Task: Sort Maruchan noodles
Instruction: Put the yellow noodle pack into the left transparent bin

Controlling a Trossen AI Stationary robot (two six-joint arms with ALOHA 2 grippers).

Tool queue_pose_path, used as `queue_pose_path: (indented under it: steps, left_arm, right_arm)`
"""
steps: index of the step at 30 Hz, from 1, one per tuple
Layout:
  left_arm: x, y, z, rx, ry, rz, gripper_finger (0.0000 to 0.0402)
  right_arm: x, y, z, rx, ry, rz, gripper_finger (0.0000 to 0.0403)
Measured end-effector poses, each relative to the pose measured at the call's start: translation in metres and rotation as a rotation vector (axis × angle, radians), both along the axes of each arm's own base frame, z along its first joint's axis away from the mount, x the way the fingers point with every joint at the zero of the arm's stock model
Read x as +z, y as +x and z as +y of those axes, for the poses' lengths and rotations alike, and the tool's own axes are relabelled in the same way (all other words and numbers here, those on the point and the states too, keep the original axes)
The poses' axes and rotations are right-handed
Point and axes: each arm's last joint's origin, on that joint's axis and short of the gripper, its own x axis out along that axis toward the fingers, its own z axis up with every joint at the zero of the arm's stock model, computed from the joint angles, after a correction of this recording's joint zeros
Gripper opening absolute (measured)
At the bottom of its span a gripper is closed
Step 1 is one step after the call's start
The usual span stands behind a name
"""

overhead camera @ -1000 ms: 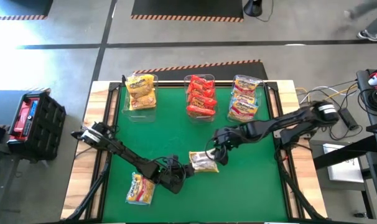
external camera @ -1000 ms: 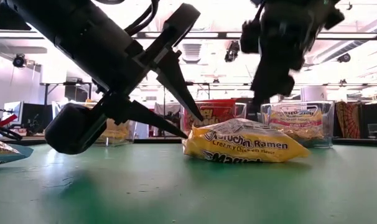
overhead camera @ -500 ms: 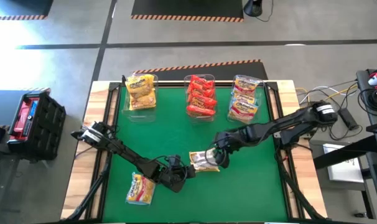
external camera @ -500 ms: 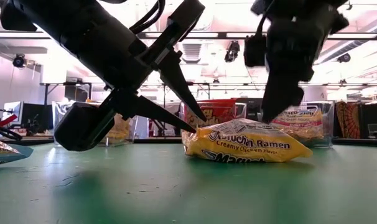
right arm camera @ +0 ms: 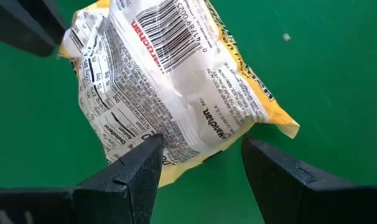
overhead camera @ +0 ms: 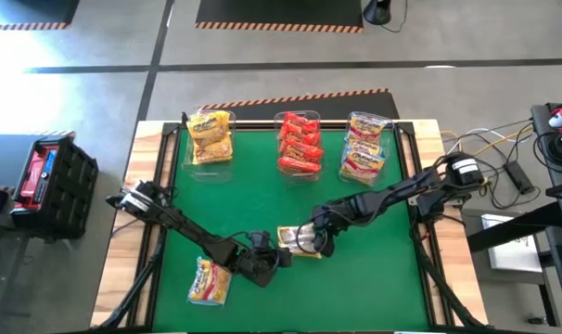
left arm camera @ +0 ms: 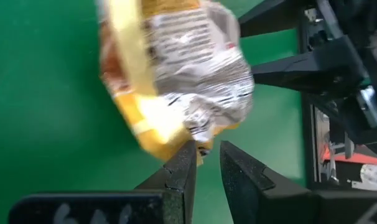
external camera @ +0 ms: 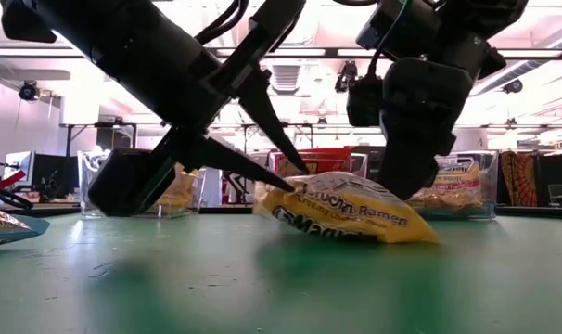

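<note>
The left gripper (overhead camera: 279,254) sat near the front middle of the green table (overhead camera: 235,195), jaws nearly pressed together and empty beside the edge of a yellow packet (external camera: 341,209). That packet was tilted, one end lifted off the mat. The right gripper (overhead camera: 311,239) was over its other end with jaws spread around it, one finger (right arm camera: 135,171) touching the wrapper. Another packet (overhead camera: 209,281) lay near the front-left edge, and the rest were in three bins (overhead camera: 299,141) at the back.

Two dark jointed arms, tapered black fingers (right arm camera: 139,171)
</note>
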Motion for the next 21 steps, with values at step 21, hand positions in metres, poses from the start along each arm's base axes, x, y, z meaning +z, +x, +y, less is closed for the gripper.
queue_pose_path:
  steps: [21]
  left_arm:
    - [0.021,-0.003,0.011,-0.041,0.079,0.028,0.0207]
  right_arm:
    - [-0.031,-0.001,-0.001,0.023,-0.044,0.083,0.0207]
